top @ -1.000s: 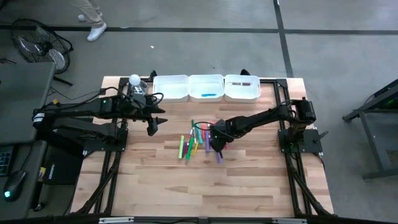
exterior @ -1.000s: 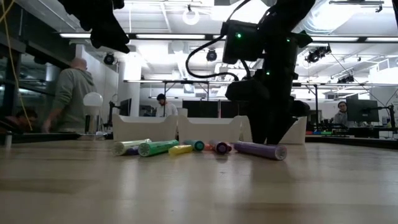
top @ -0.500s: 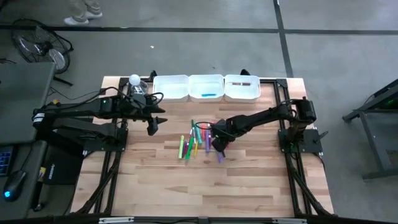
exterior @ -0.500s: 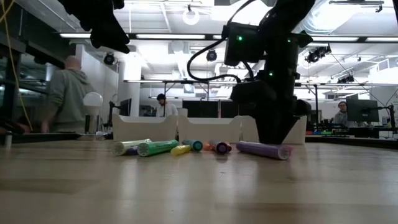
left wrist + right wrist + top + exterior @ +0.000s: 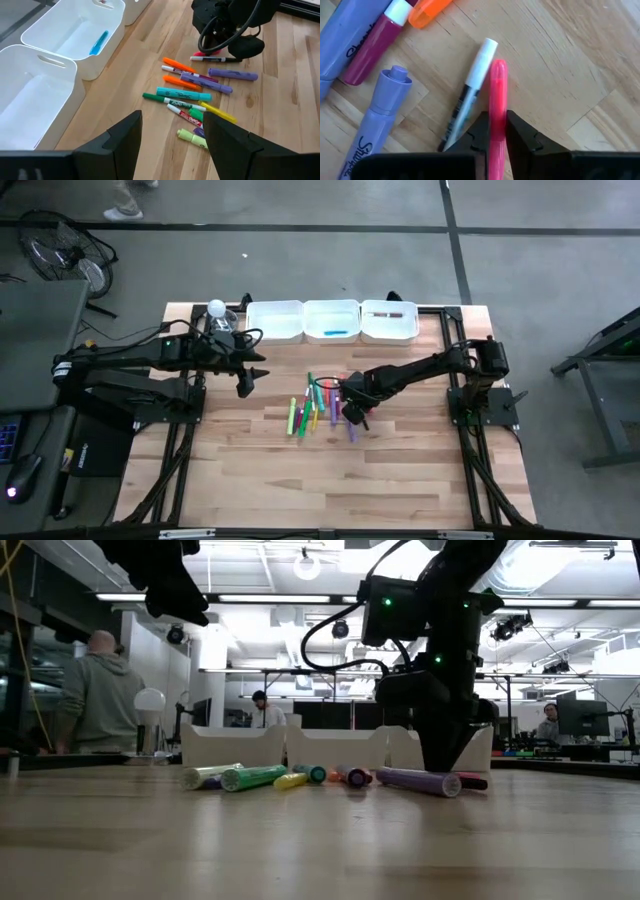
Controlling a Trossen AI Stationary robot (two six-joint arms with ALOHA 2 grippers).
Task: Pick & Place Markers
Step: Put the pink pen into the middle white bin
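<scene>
On the pale wooden bench (image 5: 400, 480), the right gripper (image 5: 492, 131) pinches a slim pink marker (image 5: 497, 107) beside the scattered markers (image 5: 315, 408); the left gripper (image 5: 243, 383) hovers well apart, wide.

Two black jointed arms trail looped black cables; a green light glows on the right arm (image 5: 420, 600).

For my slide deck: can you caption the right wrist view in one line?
Right pincer shut on a pink marker lying on the wooden table, beside a white-capped marker and purple markers.
</scene>
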